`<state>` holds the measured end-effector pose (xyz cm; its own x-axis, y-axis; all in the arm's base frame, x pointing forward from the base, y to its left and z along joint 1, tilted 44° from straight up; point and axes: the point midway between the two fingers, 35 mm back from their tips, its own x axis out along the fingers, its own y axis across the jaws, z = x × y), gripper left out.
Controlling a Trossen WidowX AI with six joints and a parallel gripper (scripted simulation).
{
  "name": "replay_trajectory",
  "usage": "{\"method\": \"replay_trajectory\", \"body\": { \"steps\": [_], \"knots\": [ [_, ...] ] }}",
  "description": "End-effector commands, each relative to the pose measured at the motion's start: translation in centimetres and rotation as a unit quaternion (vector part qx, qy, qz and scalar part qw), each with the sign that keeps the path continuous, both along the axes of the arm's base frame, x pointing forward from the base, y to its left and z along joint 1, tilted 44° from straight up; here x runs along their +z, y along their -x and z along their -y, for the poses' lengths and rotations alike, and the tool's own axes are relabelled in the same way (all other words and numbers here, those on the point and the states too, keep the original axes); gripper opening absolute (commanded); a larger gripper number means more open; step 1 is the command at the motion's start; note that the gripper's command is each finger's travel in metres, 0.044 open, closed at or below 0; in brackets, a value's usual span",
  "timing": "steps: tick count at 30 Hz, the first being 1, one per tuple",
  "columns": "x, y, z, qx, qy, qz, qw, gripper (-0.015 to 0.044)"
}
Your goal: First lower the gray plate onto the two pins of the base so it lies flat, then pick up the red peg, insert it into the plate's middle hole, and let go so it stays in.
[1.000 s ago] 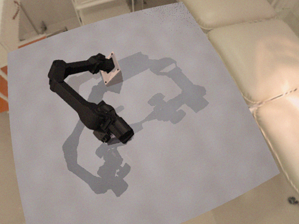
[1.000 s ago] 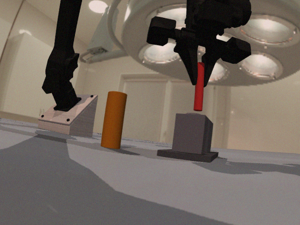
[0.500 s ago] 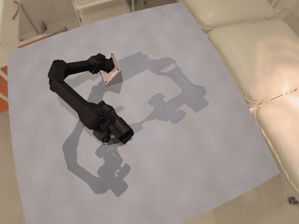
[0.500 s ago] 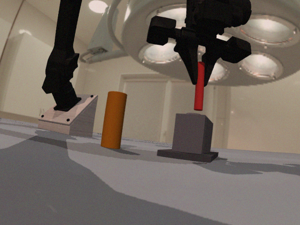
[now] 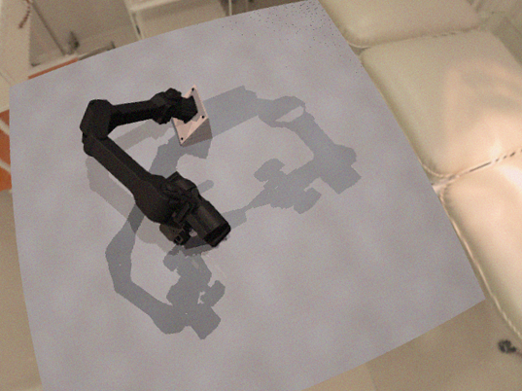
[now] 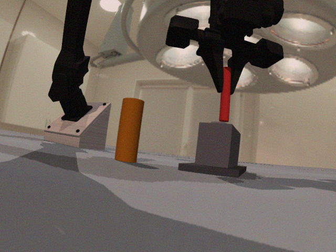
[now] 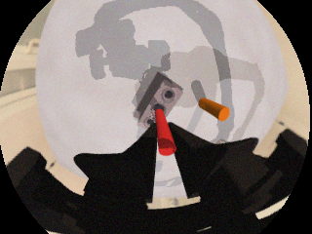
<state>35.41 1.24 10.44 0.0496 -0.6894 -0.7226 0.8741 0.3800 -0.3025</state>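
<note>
From where I stand, a black robot arm (image 5: pixel 118 166) (image 6: pixel 74 29) reaches out over a pale gray tabletop (image 5: pixel 289 278) (image 6: pixel 168 214) (image 7: pixel 63 97), its gripper (image 5: pixel 205 228) (image 6: pixel 226 92) (image 7: pixel 162 125) pinching a slim red peg (image 6: pixel 225 108) (image 7: pixel 165 134) between narrowly spaced fingers. The peg hangs nearly upright, tilted slightly in the exterior view, its lower end close above the gray plate (image 6: pixel 212 145) (image 7: pixel 172 103), a thick block, and lined up near the middle hole. It has yet to be let go. The plate sits level on a darker, wider base (image 6: pixel 203 169); whether the pins are fully seated, I cannot tell. Standing apart from the pair is an orange cylinder (image 6: pixel 129 130) (image 7: pixel 214 109), upright on the same surface. The arm's foot is mounted on a sloping, wood-toned wedge (image 5: pixel 187 134) (image 6: pixel 94 135) with dark fasteners near its corners. A big round lamp (image 6: pixel 160 71) fills the background, and cream padded seating (image 5: pixel 451 84) borders the table. Seen from the top, the arm hides the peg.
</note>
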Motion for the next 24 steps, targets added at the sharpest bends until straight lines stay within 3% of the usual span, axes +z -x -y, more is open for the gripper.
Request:
{"method": "replay_trajectory", "body": {
  "steps": [1, 24],
  "knots": [
    [-0.3, -0.01, 0.38, 0.002, 0.002, -0.001, 1.0, 0.0],
    [-0.77, -0.09, 0.93, 0.001, 0.001, -0.002, 1.0, 0.0]
  ]
}}
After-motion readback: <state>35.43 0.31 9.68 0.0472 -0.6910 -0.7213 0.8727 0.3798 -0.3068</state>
